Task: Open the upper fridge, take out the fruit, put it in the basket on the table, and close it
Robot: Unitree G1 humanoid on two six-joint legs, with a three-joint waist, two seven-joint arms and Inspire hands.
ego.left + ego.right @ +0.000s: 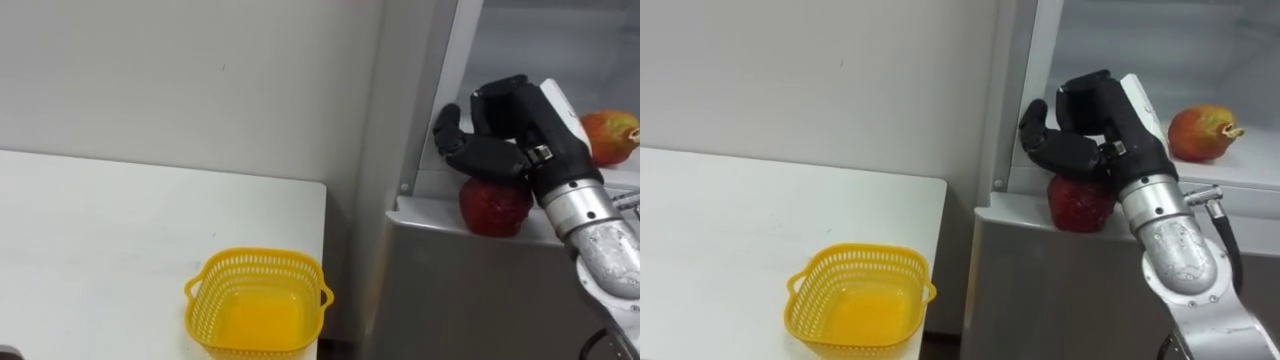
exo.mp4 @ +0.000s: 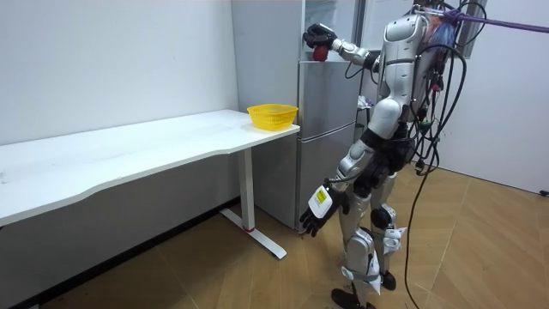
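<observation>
- Left eye view: The right robot hand [image 1: 500, 140] curls down over a red fruit [image 1: 495, 207] at the near lip of the open upper fridge [image 1: 440, 190]. Its fingers are shut above the fruit, not around it; the hand is probably there to lift it clear of the ledge. A second fruit [image 1: 612, 135], red and yellow, lies farther back on the shelf to the right, apart from the hand. A yellow basket [image 1: 258, 300] stands empty at the right end of the white worktop [image 1: 100, 230]. It seems to have been set close to the fridge to take what comes out.
- Room view: The robot stands upright before the grey fridge, its right arm raised to the upper compartment. The left robot hand [image 2: 317, 210] hangs by its thigh with fingers loose and apart, holding nothing, and looks idle for this reach. The long worktop runs along a plain pale wall [image 2: 111, 60] above a wood floor [image 2: 214, 275].
- Right eye view: The red fruit sits just above the closed lower door [image 1: 1070, 290]. Whether it rests on the ledge or is just clear of it cannot be told.
</observation>
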